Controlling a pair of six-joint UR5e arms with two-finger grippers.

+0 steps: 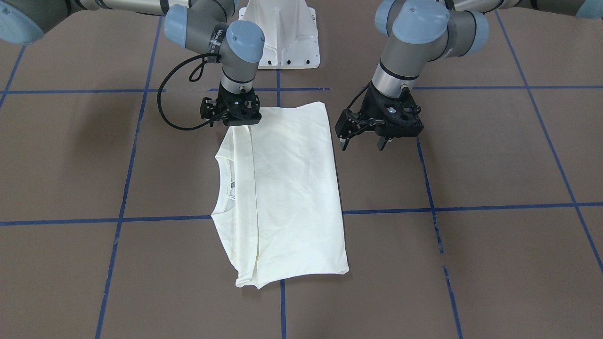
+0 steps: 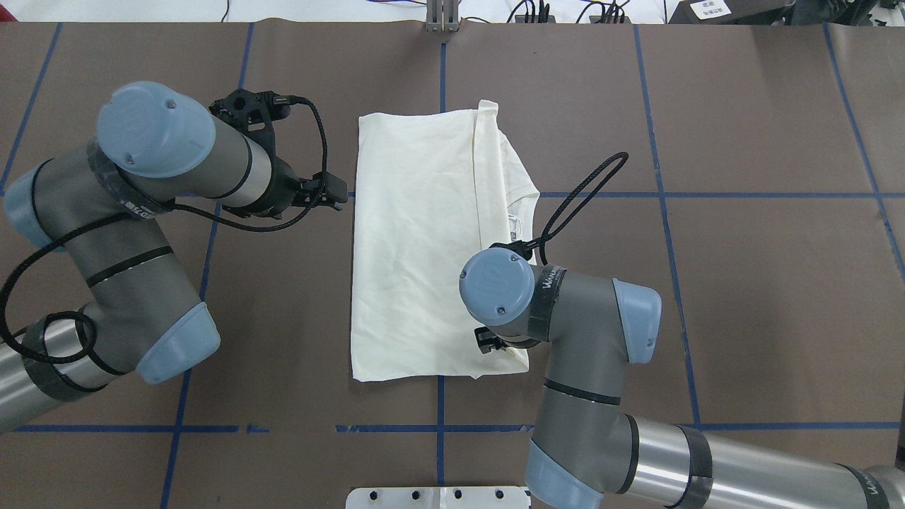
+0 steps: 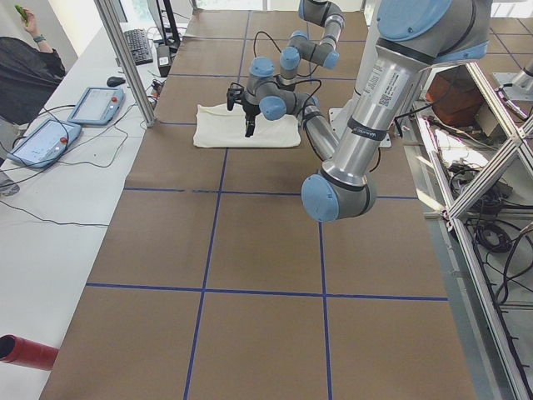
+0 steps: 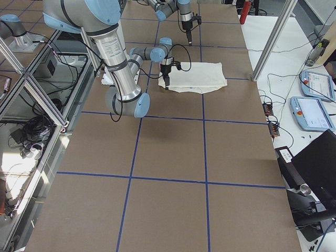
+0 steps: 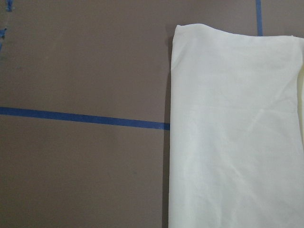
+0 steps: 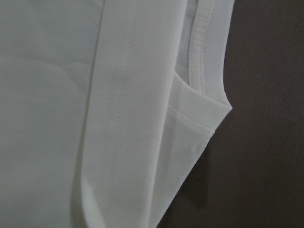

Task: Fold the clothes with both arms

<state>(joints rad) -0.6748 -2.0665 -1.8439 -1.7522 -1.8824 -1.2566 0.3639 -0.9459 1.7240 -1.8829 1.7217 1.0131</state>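
Brown bench (image 1: 494, 155), T-shirt (image 1: 287, 188) folded lengthwise.
Left hand (image 1: 362, 142) hovers open alongside; right hand (image 1: 232, 122), grip hidden, meets a corner, likely to fold.

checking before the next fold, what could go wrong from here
1. The right end effector sits over a layered corner of the shirt. A pinch there might catch only the top layer and pull the fold open.
2. The left end effector hangs open over bare table, beside the shirt's edge. Coming straight down, it would likely miss the cloth.
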